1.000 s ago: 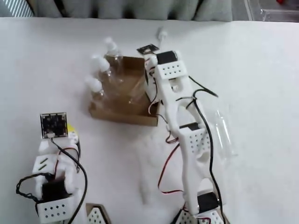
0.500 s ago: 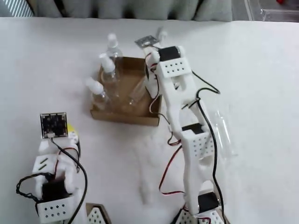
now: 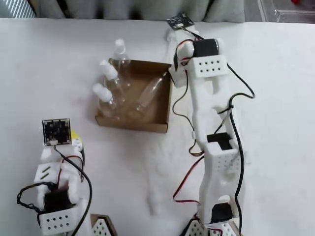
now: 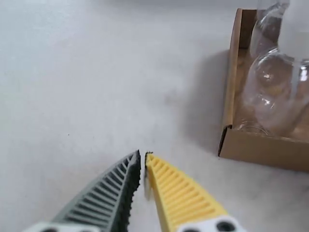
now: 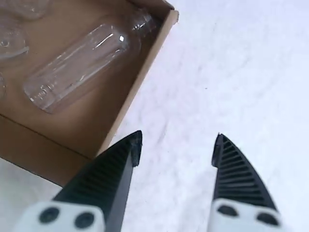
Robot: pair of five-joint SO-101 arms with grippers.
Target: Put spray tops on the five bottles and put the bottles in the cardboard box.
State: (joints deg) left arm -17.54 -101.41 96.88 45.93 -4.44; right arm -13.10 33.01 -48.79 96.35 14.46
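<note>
1. The clear bottle (image 3: 150, 92) lies slantwise in the cardboard box (image 3: 130, 123), upper left of centre in the high view. Your right arm (image 3: 211, 93) was bent over the box's right wall a second ago and now stands swung clear to the right of it.
2. That looks like a finished drop-off, but a premature one. This bottle's neck is bare, while the three capped bottles (image 3: 106, 71) at the box's left side carry white spray tops.
3. The arm now covers the centre-right spot where a fifth bottle lay on the table.
4. The right wrist view adds the detail. The right gripper (image 5: 178, 142) is spread wide and empty, over the table just beside the box's rim, and the bare neck shows plainly.
5. The left wrist view shows the left gripper (image 4: 143, 157) pinched together on nothing above the table, with the box near it. That arm sits unmoved at lower left in the high view.
</note>
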